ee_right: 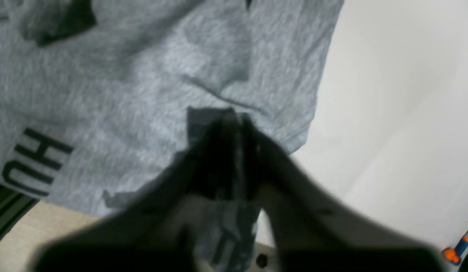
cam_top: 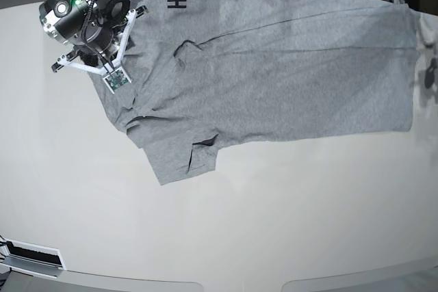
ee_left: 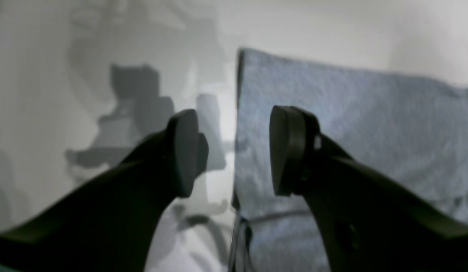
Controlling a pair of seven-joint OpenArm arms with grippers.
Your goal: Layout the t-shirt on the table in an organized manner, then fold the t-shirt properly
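Shirt is spread flat along the far edge of the bench, one sleeve pointing toward the near edge, black lettering at the far left corner. Left tool is seen with jaws standing well apart, empty, over the shirt's edge. Right tool is seen nearly shut, empty, well above the shirt near the lettering.

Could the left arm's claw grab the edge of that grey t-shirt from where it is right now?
Probably yes. The left gripper hangs open right over the t-shirt edge, one finger above cloth, the other above bare table, with nothing between them. It looks as if it only needs to drop down and close.
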